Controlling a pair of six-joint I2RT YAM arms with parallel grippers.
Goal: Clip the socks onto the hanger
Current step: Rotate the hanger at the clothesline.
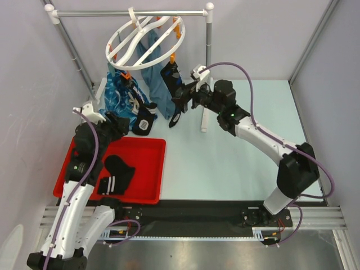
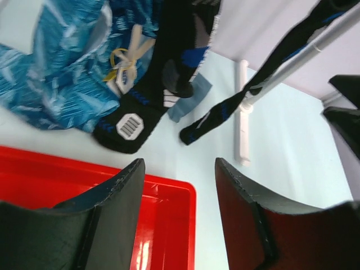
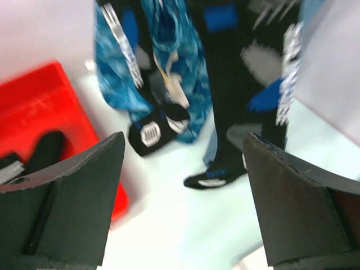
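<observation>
The top view alone is showing the hanger (image 1: 143, 42), which is hanging by its hook from the grey rail (image 1: 132, 13) above the back of the bench (image 1: 236, 157). Neither wrist view is reaching that high. The left wrist view is adding a white grid patch (image 2: 130, 125) on one sock's toe. The right wrist view is blurring most detail, though it is catching the red tray (image 3: 50, 101) at its left edge.

Three socks (image 1: 144, 121) are showing in all. Two are hanging from the ring among the orange clips (image 1: 173, 56), which are too small to count surely. One is lying in the tray at the near left. Two blue cloths are hanging there too: a blue patterned cloth (image 1: 115, 93) and a plain blue cloth (image 1: 157, 79).

The left arm is folding up over the tray. The left tool (image 2: 179, 169) is pointing toward the hanging things, released, with its fingers apart and nothing between them. The right arm is extending diagonally from the near right, elbow raised. The right tool (image 3: 184, 146) is sitting just beside the right-hand hanging sock (image 1: 171, 76), fingers spread wide and gripping nothing. Whether it is touching the fabric, I cannot tell.
</observation>
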